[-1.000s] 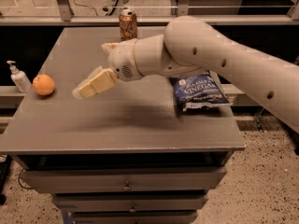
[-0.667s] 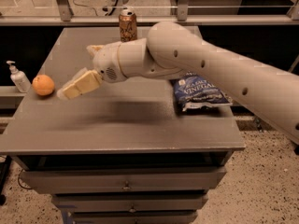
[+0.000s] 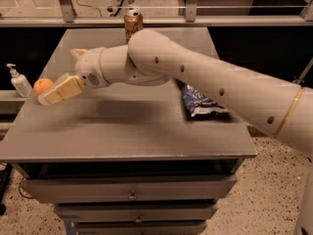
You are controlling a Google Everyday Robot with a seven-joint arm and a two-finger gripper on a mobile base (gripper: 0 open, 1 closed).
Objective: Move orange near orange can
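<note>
**Reaching for the orange, grasp not yet made**

Since the earlier frames the arm has swung further to the left across the worktop (image 3: 132, 131). The gripper (image 3: 49, 97), which was over the middle part, now sits at the left edge, just beside the orange (image 3: 41, 85) and slightly in front of it. The orange itself has not moved. I cannot tell whether the gripper already touches the fruit, but it is fully open. As I judge it, it has hold of nothing yet.

The step in hand is the approach for the pick. The orange can (image 3: 133, 23) stands upright at the far edge of the worktop, well apart from the orange, so the carrying part is not yet begun. For the next move I would want the gripper placed around the orange, not only beside it, because a round fruit so near the edge could roll off if it is pushed.

About containers: I cannot see whether the can has been opened. A dark blue chip bag (image 3: 203, 103) lies on the right side, partly hidden by the arm. A small pump bottle (image 3: 19, 81) stands left of the orange, on the worktop or on a ledge beside it, I cannot say which. The drawers (image 3: 132, 195) below are closed.
</note>
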